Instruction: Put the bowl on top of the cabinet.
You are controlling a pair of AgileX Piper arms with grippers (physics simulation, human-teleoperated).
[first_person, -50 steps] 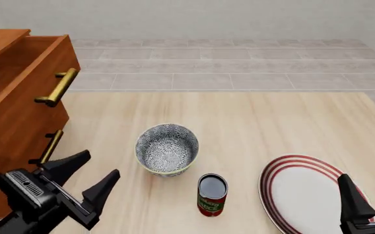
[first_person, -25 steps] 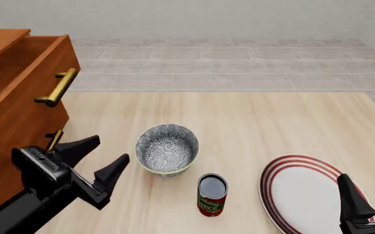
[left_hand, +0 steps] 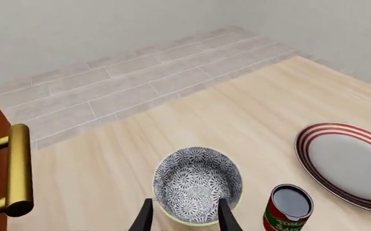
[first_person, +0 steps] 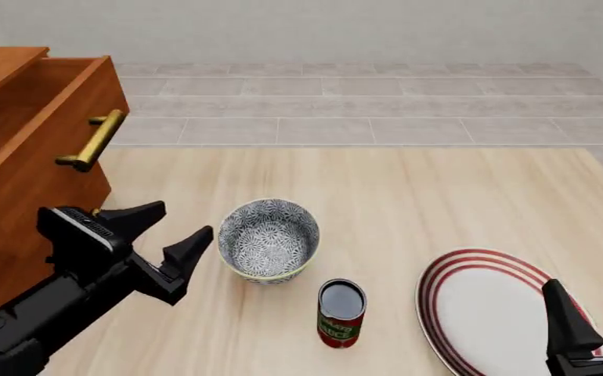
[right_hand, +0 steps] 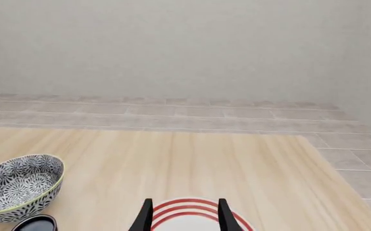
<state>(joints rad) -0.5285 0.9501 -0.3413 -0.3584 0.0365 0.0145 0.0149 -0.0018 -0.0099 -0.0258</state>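
The bowl [first_person: 268, 239] with its black-and-white floral pattern and pale rim stands upright on the table, left of centre; it also shows as the bowl [left_hand: 198, 184] and the bowl [right_hand: 18, 186] in the wrist views. The reddish-brown cabinet [first_person: 14, 196] rises at the left edge, with one drawer pulled out. My left gripper [first_person: 174, 231] is open, just left of the bowl and apart from it, with nothing between its fingers. My right gripper [first_person: 594, 309] is open at the lower right, over the plate.
A flat white plate [first_person: 495, 309] with red rings lies at the right front. A can [first_person: 341, 312] stands upright just in front of the bowl, to its right. Brass bar handles [first_person: 95, 139] stick out from the cabinet's drawers. Tiled floor lies beyond the table's far edge.
My left gripper has moved forward and to the right, toward the bowl, staying open. The right gripper, bowl, can and plate have not moved.
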